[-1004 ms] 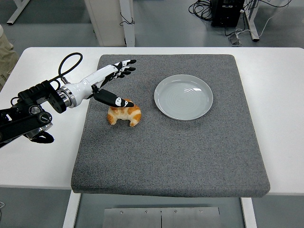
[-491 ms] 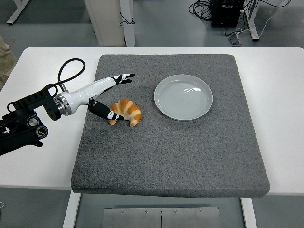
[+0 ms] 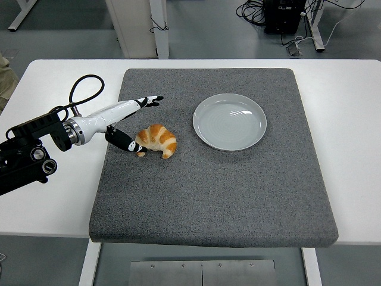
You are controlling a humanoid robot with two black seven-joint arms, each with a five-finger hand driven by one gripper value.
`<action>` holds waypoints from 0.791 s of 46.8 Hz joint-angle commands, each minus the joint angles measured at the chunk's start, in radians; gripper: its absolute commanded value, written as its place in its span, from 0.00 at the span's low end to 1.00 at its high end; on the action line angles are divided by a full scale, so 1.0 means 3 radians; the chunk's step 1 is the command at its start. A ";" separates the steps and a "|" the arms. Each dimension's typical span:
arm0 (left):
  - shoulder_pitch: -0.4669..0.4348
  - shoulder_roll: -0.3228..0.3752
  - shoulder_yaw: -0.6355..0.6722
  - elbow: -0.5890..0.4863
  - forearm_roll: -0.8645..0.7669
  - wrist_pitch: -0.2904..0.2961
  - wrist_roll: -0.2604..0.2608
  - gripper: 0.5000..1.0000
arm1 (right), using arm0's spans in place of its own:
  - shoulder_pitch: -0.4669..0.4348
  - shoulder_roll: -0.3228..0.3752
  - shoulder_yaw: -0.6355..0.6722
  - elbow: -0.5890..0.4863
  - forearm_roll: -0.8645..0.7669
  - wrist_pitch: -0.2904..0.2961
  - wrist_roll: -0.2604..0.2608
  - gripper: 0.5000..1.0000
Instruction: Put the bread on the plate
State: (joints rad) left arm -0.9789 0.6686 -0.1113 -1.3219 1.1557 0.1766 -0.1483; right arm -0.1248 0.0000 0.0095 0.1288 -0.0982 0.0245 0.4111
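Observation:
A golden croissant (image 3: 157, 140) lies on the grey mat (image 3: 214, 190), left of the middle. An empty grey plate (image 3: 230, 121) sits on the mat to its right, apart from it. My left hand (image 3: 140, 125) reaches in from the left with its fingers spread. The thumb's tip (image 3: 136, 147) is at the croissant's left end, and the other fingertips (image 3: 153, 99) point away above it. The hand holds nothing. The right arm does not show.
The mat covers most of the white table (image 3: 351, 119). The left arm's black body and cable loop (image 3: 83, 83) lie over the table's left part. Table legs and cables stand on the floor beyond the far edge.
My left hand has drawn back to the left and down, off the top of the croissant. The thumb now rests at its left end. The croissant has barely shifted.

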 commanded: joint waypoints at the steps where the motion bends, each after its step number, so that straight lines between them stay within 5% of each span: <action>1: 0.0011 -0.0050 0.0003 0.0040 0.0003 0.0005 -0.0002 0.94 | -0.0003 0.0000 -0.0001 0.0000 0.0000 0.0000 0.0000 1.00; 37: 0.0031 -0.0495 0.0028 0.0392 -0.0002 0.0005 -0.0002 0.94 | -0.0003 0.0000 -0.0001 0.0000 0.0000 0.0000 0.0000 1.00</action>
State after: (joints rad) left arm -0.9708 0.5234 -0.1041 -1.2104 1.1554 0.1780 -0.1489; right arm -0.1252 0.0000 0.0094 0.1292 -0.0982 0.0246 0.4111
